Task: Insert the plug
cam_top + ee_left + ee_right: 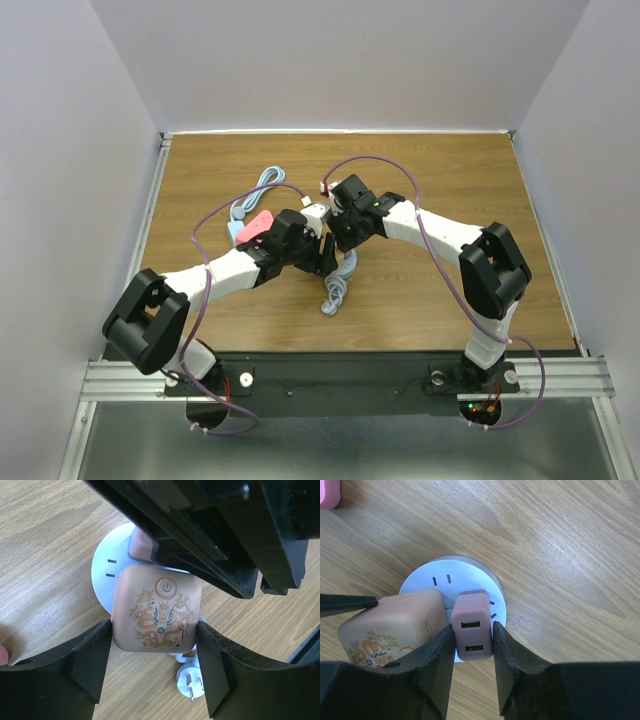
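We've got both grippers crowded over the round white socket near the middle of the table. The right gripper is clamped on the plug, the dusty-pink one with two USB ports, with a finger pressed on either side. The plug stands upright on the socket's face. Whether its prongs are all the way in, we can't tell, since they're hidden underneath.

Just beside it, touching or nearly so, sits the tan cube with the dragon print and power button, also on the socket. The left gripper has its fingers closed against both sides of that cube.

Two bare slots show near the socket's free edge. A white plug lies loose on the wood just beside the socket. A pink thing lies by the left arm.
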`<state>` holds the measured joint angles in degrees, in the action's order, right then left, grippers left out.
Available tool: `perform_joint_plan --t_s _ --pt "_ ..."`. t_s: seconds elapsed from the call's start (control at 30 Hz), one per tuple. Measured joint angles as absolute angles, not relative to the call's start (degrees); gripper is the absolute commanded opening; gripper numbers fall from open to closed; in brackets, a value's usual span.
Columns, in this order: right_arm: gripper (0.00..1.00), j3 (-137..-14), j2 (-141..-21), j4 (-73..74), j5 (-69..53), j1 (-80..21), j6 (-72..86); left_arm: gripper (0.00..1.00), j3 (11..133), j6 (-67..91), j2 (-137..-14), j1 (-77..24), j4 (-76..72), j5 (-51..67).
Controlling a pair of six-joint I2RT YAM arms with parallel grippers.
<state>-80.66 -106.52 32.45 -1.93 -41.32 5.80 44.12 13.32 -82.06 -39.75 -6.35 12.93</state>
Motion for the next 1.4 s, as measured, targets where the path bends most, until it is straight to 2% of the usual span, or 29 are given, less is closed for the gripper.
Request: perform_joint_plan --t_s 0.13,0.27,0.4,0.8,0.93,0.97,1.1,1.13,1.17,1.4 --pt "0.57 -80.84 -106.56 32.56 -0.69 -41.3 7.73 0.29 44.31 13.32 -82.0 -39.79 -5.45 12.62" --pt "0.59 -80.84 -106.28 32.8 0.14 -40.84 9.15 0.27 44.51 13.34 -82.0 -39.86 -4.69 12.29" --pt "0.68 -80.51 -105.41 33.26 0.25 -40.36 10.37 0.27 45.54 13.37 -82.39 -40.16 -3.55 11.38" --pt "0.77 -75.5 -90.56 36.29 1.56 -35.79 13.43 0.29 56.49 13.19 -92.55 -39.53 -3.4 8.95" --pt "0.78 -71.96 -85.12 33.78 1.76 -32.82 14.2 0.47 59.99 13.08 -95.66 -38.87 -3.57 8.84" --pt "0.79 -70.63 -84.07 33.26 1.78 -31.64 14.66 0.57 60.55 12.95 -96.05 -38.81 -3.55 8.6" --pt "0.84 -64.27 -80.86 30.28 2.24 -27.03 16.14 0.75 61.56 12.58 -96.53 -38.24 -3.27 8.23" --pt "0.85 -62.65 -80.14 29.5 2.59 -26.15 16.71 0.89 61.56 12.6 -96.53 -38.13 -3.18 8.12" --pt "0.87 -61.25 -79.31 28.91 2.83 -25.39 17.1 0.99 61.56 12.64 -96.51 -38.04 -3.16 8.03" --pt "0.99 -56.03 -72.34 23.33 4.14 -23.22 18.79 0.99 61.56 12.27 -91.64 -36.84 -2.33 6.57"
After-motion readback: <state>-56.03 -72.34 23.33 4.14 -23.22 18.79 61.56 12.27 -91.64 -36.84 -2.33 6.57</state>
